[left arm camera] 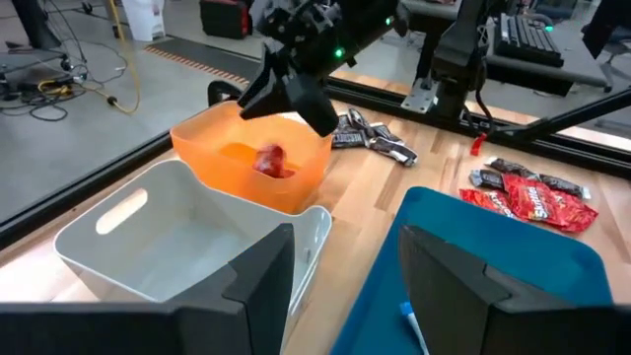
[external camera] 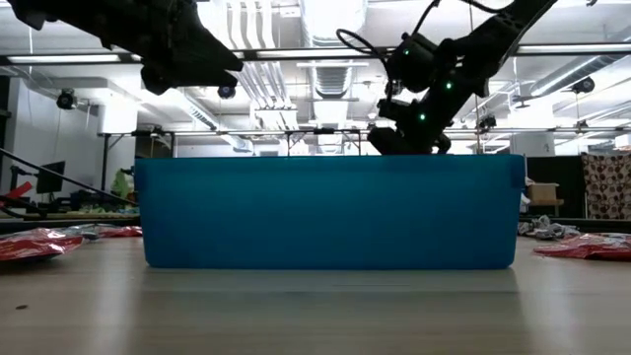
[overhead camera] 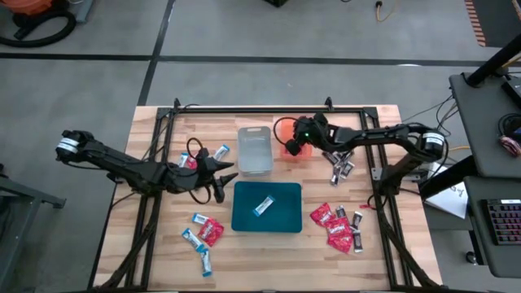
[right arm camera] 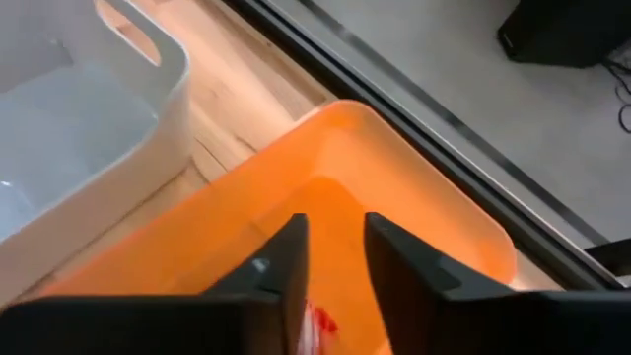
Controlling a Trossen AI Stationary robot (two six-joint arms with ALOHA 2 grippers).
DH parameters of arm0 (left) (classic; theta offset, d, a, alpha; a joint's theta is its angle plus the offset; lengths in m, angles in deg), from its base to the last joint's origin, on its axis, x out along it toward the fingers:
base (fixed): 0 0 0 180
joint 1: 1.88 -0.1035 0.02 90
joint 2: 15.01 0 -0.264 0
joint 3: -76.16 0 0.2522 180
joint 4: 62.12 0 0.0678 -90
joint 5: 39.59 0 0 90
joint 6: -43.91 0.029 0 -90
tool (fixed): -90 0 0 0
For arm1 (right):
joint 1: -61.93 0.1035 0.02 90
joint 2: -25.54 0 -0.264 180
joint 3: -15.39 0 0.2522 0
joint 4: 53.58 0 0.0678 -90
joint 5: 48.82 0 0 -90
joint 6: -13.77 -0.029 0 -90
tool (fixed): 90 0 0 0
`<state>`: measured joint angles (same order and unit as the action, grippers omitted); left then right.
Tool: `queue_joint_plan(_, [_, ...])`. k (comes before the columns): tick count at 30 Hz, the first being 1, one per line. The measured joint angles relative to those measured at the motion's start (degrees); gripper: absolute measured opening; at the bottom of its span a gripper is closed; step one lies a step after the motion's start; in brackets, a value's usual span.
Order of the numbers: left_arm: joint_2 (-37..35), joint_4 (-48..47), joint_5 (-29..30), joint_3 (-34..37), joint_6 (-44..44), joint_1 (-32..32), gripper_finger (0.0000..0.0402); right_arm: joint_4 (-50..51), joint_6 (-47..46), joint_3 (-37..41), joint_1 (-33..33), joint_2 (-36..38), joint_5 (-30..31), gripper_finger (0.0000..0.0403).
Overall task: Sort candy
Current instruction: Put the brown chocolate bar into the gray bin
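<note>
My right gripper (right arm camera: 335, 258) hangs open over the orange tray (right arm camera: 414, 207) at the table's far middle. A shiny red candy packet (left arm camera: 271, 160) lies in that tray below its fingertips, apart from them. My left gripper (left arm camera: 345, 286) is open and holds nothing; it hovers by the blue tray's far left corner (overhead camera: 238, 187), pointing toward the grey tray (overhead camera: 255, 150). One blue-and-white bar (overhead camera: 263, 206) lies flat in the blue tray. The grey tray shows no candy.
Loose candy lies on the table: red packets and dark bars near right (overhead camera: 338, 228), dark bars (overhead camera: 342, 167) right of the orange tray, blue-and-white bars with a red packet near left (overhead camera: 203, 236), and a few pieces (overhead camera: 189, 160) behind my left gripper.
</note>
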<state>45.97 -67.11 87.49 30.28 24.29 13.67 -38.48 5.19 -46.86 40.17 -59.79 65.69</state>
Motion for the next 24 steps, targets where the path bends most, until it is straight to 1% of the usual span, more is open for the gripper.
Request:
queue_joint_plan(3, [-0.01,-0.11,0.0,0.0,0.0,0.0,0.0166,-0.04,-0.01,0.0,-0.04,0.28,-0.05,0.0144])
queue_joint_plan(5, [-0.01,-0.37,0.0,0.0,0.0,0.0,0.0166,0.53,-0.56,0.0,-0.02,1.76,-0.26,0.0157])
queue_joint_plan(7, [-0.02,-0.71,-0.02,0.0,0.0,0.0,0.0166,1.94,-1.3,0.0,0.22,4.2,-1.96,0.0163])
queue_joint_plan(10, [-0.26,-1.81,-0.05,-0.23,-0.59,0.0,0.0166,5.88,-4.37,0.0,0.87,9.01,-8.09,0.0165])
queue_joint_plan(14, [-0.44,-8.04,-0.5,-3.24,-2.57,0.0,0.0166,11.31,-9.45,0.0,2.57,16.22,-19.27,0.016])
queue_joint_plan(16, [-0.3,-13.26,-0.78,-5.67,-3.71,0.0,0.0166,13.32,-11.66,0.0,4.54,19.43,-24.4,0.0157])
queue_joint_plan(18, [0.12,-19.27,-1.95,-8.4,-5.03,0.0,0.0166,14.98,-13.99,0.0,7.76,22.03,-27.8,0.0153])
queue_joint_plan(21, [0.93,-27.84,-2.08,-12.2,-5.87,0.16,0.0166,16.57,-18.33,-0.02,13.67,24.76,-28.15,0.015])
queue_joint_plan(24, [2.11,-33.84,-2.1,-14.7,-6.46,0.17,0.0166,16.85,-22.56,-0.02,20.02,25.4,-27.97,0.0151])
